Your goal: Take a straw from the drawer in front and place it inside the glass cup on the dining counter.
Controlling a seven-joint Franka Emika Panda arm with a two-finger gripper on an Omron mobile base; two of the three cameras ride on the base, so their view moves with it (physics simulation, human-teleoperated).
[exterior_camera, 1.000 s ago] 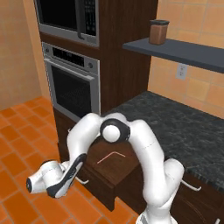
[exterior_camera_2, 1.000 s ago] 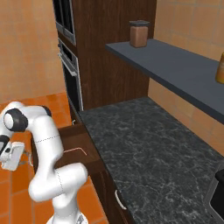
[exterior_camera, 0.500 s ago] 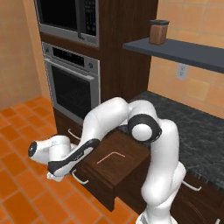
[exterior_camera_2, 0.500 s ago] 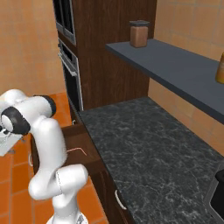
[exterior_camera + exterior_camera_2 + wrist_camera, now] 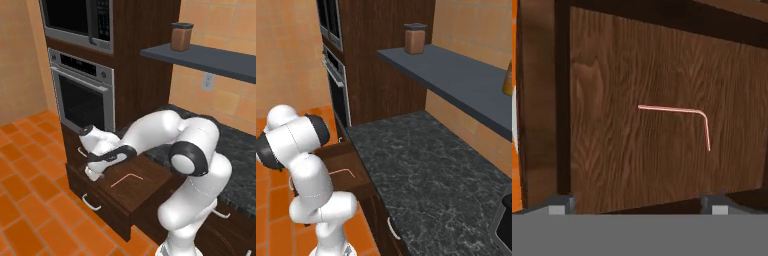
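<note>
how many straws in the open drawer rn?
1. The straw lies flat on the floor of the drawer, near its middle, with nothing touching it. The drawer's back part is out of sight, so more could be hidden there.

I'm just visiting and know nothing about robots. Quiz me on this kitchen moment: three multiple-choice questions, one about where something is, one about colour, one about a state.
1. Where does the straw lie?
A. on the drawer's wooden bottom
B. on the black counter
C. on the shelf

2. What colour is the floor?
A. grey
B. orange
C. white

3. How is the drawer now?
A. shut
B. pulled open
C. taken out and set on the floor

Answers:
1 A: the hand view shows the thin bent straw flat on the wood grain inside the drawer.
2 B: orange tiles show in both base views.
3 B: it juts out from the cabinet, inside exposed, with the open gripper above its left part.
</note>
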